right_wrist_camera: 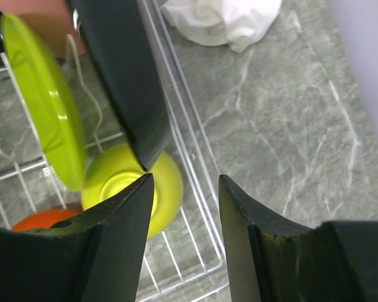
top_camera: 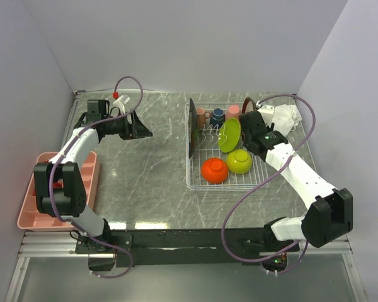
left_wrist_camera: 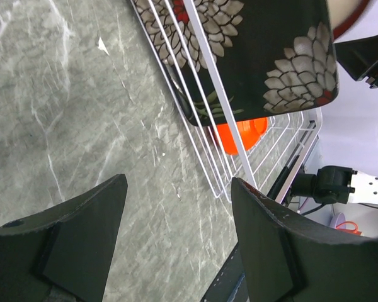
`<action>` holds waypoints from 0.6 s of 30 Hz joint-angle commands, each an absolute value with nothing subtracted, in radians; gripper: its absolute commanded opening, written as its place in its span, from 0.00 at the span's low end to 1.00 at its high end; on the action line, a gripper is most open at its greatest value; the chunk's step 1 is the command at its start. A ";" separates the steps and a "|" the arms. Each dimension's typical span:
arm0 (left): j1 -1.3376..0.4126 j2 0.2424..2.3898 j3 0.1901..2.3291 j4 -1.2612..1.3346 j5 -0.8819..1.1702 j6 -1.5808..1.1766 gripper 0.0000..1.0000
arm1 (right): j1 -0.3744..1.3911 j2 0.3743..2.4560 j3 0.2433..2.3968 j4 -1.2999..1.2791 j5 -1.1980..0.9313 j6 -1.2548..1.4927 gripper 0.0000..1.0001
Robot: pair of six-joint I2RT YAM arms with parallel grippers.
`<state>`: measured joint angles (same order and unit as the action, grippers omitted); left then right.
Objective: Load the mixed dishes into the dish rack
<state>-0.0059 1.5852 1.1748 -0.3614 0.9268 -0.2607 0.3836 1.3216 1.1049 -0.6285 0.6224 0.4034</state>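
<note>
The right gripper (right_wrist_camera: 186,182), parted and empty, is seen over the dish rack's (right_wrist_camera: 176,113) right wall. From above, the black floral square plate (top_camera: 192,129) is found on edge along the rack's left side, lengthwise far-to-near. Its flowers are shown only past the parted left gripper (left_wrist_camera: 179,189).

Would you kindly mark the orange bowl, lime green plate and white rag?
orange bowl (top_camera: 214,170), top view, its middle.
lime green plate (top_camera: 229,135), top view, its face.
white rag (top_camera: 285,116), top view, its middle.
</note>
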 commanded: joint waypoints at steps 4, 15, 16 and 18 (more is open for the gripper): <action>-0.003 1.560 1.172 -0.337 0.939 -0.261 0.73 | 0.390 1.293 1.132 -0.601 0.597 0.403 0.54; -0.003 1.586 1.187 -0.341 0.943 -0.258 0.73 | 0.390 1.289 1.190 -0.615 0.617 0.364 0.54; -0.003 1.588 1.190 -0.342 0.942 -0.256 0.73 | 0.390 1.282 1.203 -0.629 0.620 0.361 0.54; -0.003 1.591 1.196 -0.344 0.942 -0.258 0.73 | 0.390 1.279 1.239 -0.641 0.621 0.336 0.54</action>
<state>-0.0059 1.5864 1.1652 -0.3592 0.9268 -0.2600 0.3840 1.3209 1.1416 -0.6453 0.6010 0.3756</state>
